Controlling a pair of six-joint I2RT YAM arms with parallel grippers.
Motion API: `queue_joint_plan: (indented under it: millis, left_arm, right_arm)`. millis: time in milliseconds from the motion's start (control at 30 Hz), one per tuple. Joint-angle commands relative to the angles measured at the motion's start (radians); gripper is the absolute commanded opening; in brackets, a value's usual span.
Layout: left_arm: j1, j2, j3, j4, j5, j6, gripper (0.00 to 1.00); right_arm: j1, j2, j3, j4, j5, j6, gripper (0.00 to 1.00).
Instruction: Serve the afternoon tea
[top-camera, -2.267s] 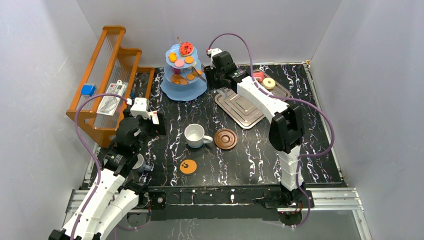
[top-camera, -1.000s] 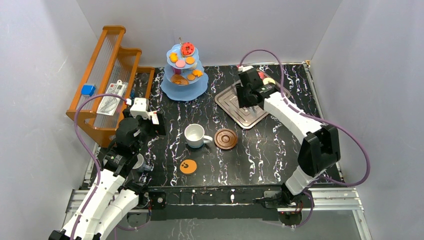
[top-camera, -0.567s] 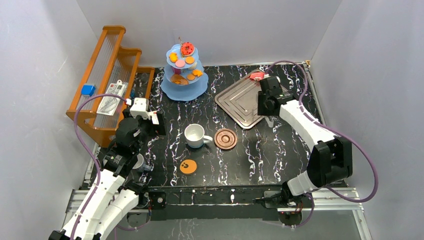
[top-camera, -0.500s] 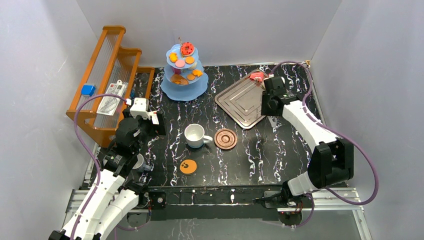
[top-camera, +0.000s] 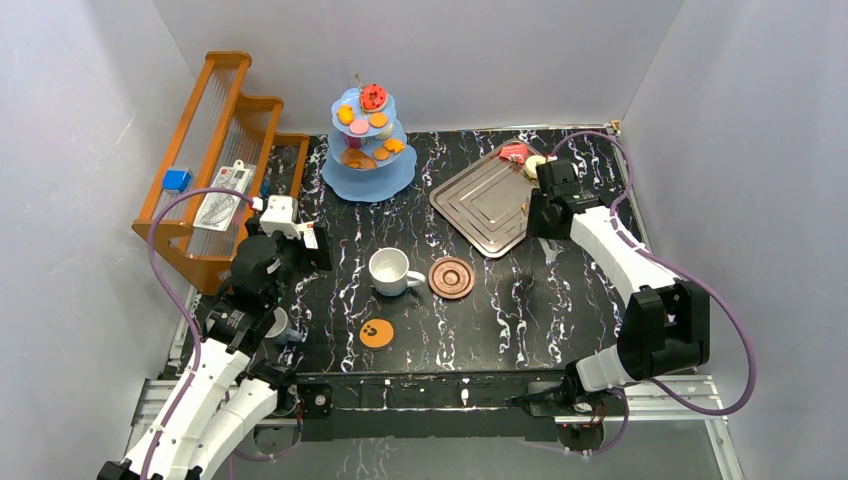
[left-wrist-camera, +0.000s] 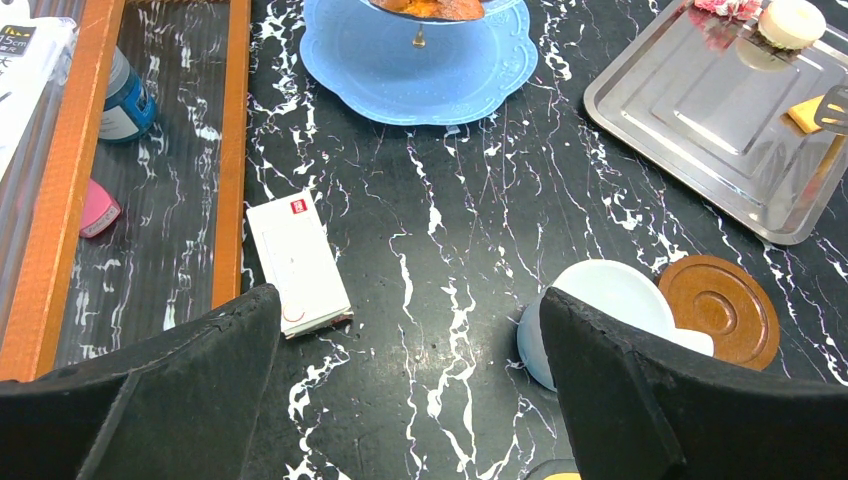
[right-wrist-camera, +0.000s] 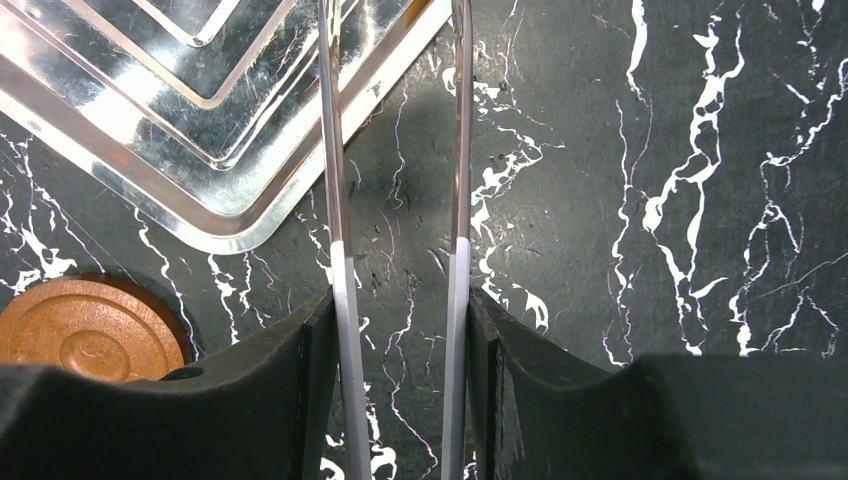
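The light-blue stand (top-camera: 368, 165) stands at the back and carries red, orange and pink pastries (top-camera: 374, 97). A red pastry (top-camera: 514, 152) and the white donut (top-camera: 535, 165) lie on the silver tray's far corner. The white mug (top-camera: 390, 271) stands beside the brown saucer (top-camera: 452, 278). The orange coaster (top-camera: 376, 333) lies nearer, and the grey cup (top-camera: 277, 325) is by my left arm. My left gripper (left-wrist-camera: 408, 300) is open and empty above bare table, left of the mug (left-wrist-camera: 600, 310). My right gripper (right-wrist-camera: 398, 300) is half open around metal tongs (right-wrist-camera: 335, 200), low by the tray's near-right edge (right-wrist-camera: 230, 225). The tongs' tips are out of that view.
The silver tray (top-camera: 480, 205) lies at the back right. The orange wooden rack (top-camera: 215, 160) lines the left side and holds small items. A white box (left-wrist-camera: 298, 262) lies beside the rack. White walls close in the table.
My right arm has swung away from the stand, rightward across the tray, and come down by the tray's right edge with the tongs. My left arm has not moved.
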Motion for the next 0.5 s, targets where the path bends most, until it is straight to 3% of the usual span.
queue_joint_plan:
  millis: [0,467]
  left_arm:
    - [-0.005,0.004,0.029,0.013,0.005,-0.003,0.98]
    - [-0.005,0.004,0.027,0.014,0.005,-0.001,0.98]
  right_arm:
    - [-0.016,-0.017,-0.015,0.087,-0.035,0.037,0.53]
    - [-0.020,0.050,-0.014,0.195,-0.096,0.042,0.54]
